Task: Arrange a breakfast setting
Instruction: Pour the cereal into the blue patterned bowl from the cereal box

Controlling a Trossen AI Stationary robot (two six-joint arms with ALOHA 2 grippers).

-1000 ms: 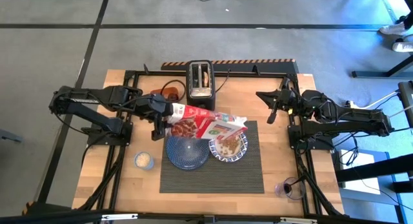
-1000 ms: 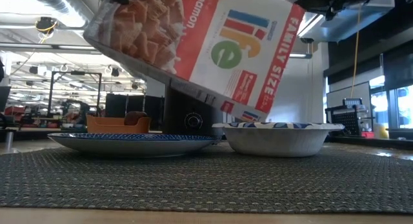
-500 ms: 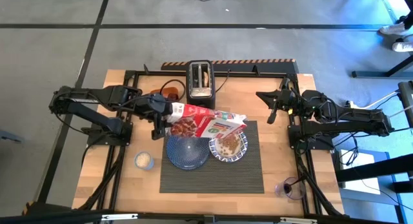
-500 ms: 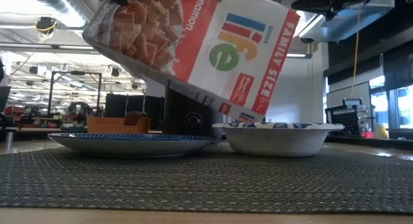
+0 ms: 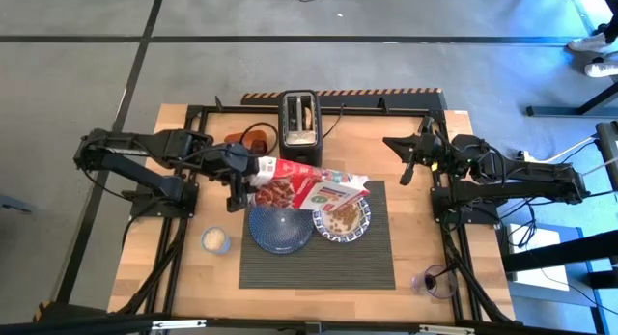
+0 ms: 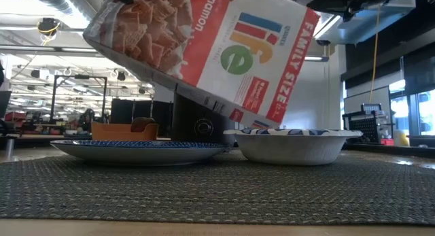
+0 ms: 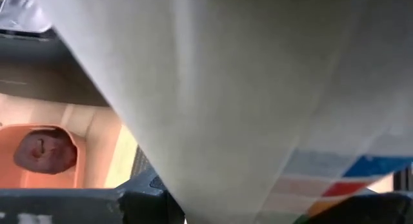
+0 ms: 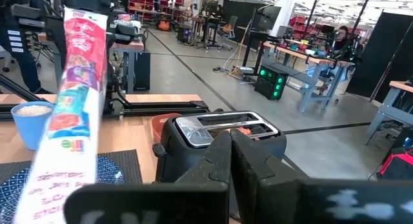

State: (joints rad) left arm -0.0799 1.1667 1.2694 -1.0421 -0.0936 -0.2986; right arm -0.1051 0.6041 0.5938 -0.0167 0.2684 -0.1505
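Left jaws (image 5: 247, 173): a red-and-white "Life" cereal box (image 5: 307, 187) is being clamped at its base end and tilted — its open end is being held over the blue-and-white patterned bowl (image 5: 342, 219).
Bowl: brown cereal is being held in it; it is resting on the dark grey ribbed rectangular placemat (image 5: 319, 263), just beside the round dark blue plate (image 5: 279, 229).
Right jaws (image 5: 407, 168): being held closed and empty above the wooden surface (image 5: 425, 214), near the black toaster (image 5: 300, 119) — well apart from the placemat.
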